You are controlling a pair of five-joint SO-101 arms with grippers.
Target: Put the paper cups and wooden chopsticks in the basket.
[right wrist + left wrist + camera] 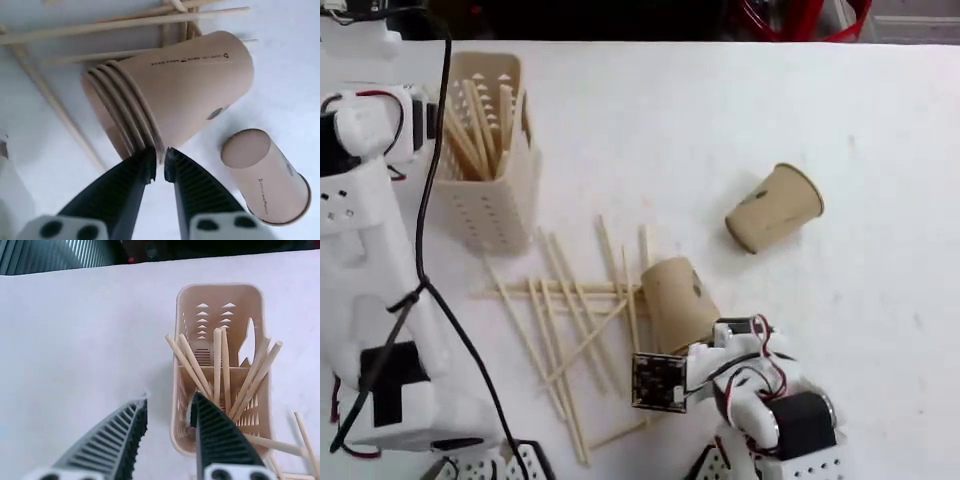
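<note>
In the beige perforated plastic basket (490, 215) stand a few pale wooden chopsticks (220, 365), my left tool (170, 401) spread beside it; left on the white surface (720, 130) are the loose sticks (570, 290), a lone brown paper cup (775, 208) and the nested cups (185, 85) my right tool (159, 165) pinches by the rim.

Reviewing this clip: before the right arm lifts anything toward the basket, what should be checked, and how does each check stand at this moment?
1. Hold: right gripper jaws closed on the rim of the nested cups, ok.
2. Nothing lying over the nested cups: ok; they rest partly on loose chopsticks.
3. Lift path: single cup lies apart on its side, ok.
4. Upright basket: ok.
5. Way into the basket free: likely not ok; left gripper hangs open at its edge.
6. Room inside for cups: cannot tell.
</note>
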